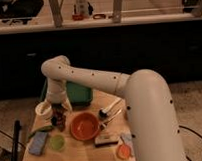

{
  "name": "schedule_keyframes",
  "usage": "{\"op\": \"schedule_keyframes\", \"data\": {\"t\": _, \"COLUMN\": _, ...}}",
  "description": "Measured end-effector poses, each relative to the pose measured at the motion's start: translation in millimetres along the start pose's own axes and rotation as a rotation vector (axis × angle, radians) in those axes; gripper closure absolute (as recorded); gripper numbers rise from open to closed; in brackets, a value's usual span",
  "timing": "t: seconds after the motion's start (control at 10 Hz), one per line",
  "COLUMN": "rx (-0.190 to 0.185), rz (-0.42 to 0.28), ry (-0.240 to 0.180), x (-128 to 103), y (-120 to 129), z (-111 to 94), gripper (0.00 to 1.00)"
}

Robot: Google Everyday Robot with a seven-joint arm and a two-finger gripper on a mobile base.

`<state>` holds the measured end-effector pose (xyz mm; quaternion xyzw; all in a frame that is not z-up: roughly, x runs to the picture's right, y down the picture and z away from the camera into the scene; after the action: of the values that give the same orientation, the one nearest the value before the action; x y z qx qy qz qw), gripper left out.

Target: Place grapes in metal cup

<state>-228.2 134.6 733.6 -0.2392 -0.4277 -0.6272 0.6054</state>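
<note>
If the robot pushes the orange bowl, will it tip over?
It would probably slide, not tip: the orange bowl looks wide and low, sitting flat on the wooden table. It seems empty, so it is likely light. The gripper hangs just left of it in the picture, near the white cup.

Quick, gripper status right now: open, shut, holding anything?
Gripper: open, well above the table just left of the orange bowl, near the white cup; no held object can be made out.
</note>
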Motion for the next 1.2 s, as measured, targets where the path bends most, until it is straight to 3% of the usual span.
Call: {"op": "schedule_keyframes", "data": {"t": 1.2, "rx": 0.003, "rz": -0.012, "ry": -0.012, "x": 2.0, "y": 5.4, "z": -3.9, "gripper": 0.2}}
